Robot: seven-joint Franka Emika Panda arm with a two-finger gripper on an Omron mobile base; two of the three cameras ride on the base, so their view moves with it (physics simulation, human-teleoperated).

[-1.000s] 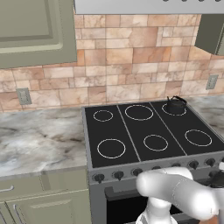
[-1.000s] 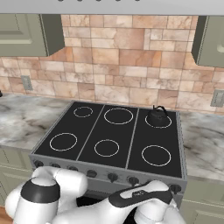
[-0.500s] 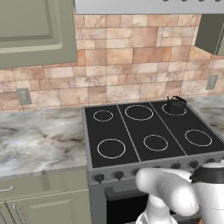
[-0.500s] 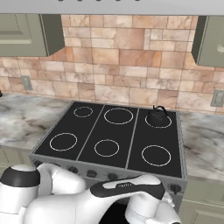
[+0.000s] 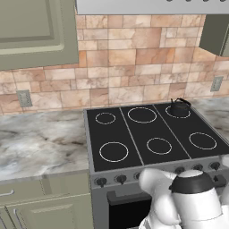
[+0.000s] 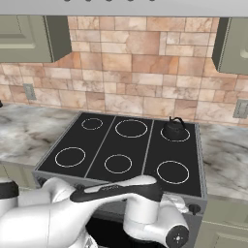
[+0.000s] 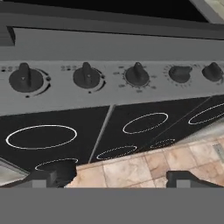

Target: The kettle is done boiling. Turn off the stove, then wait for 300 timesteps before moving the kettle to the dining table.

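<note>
Sitting on the back right burner of the stove (image 5: 147,138), the kettle (image 5: 178,107) faces a tiled wall (image 5: 134,71), marble table (image 5: 40,143) alongside, while the claw (image 7: 120,177) hangs spread wide before the knobs (image 7: 86,76).

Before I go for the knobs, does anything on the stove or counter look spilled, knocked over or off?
Nothing stands out. The small black kettle sits upright on the back right ring of the black glass-topped stove. No spill on the marble counter.
</note>
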